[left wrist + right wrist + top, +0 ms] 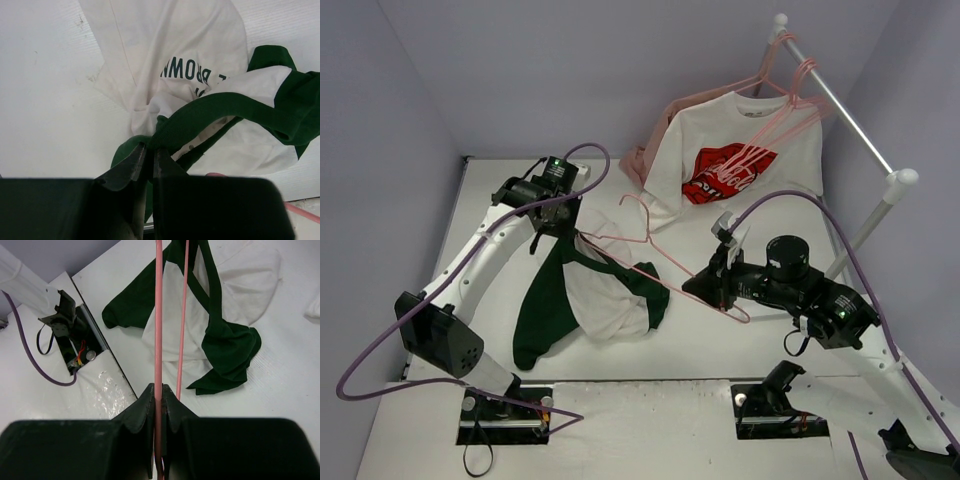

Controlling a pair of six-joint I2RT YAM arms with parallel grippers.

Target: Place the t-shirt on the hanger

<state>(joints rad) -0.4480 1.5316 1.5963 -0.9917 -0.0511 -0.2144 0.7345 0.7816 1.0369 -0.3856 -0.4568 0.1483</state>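
At centre frame the t-shirt (603,292) is lifted by its green collar, pinched in the left gripper (147,151), seemingly to open the neck; the pink hanger (158,330) is clamped in the right gripper (159,393) and aimed at it.

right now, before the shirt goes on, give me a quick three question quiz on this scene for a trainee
1. True or false: the right end effector is shut on the hanger.
2. What does the left end effector grip on the t-shirt? A green band; B white chest; C nothing.
3. Fill in: the hung shirt on the rack has a ___ logo.
Key: 1 true; 2 A; 3 red.
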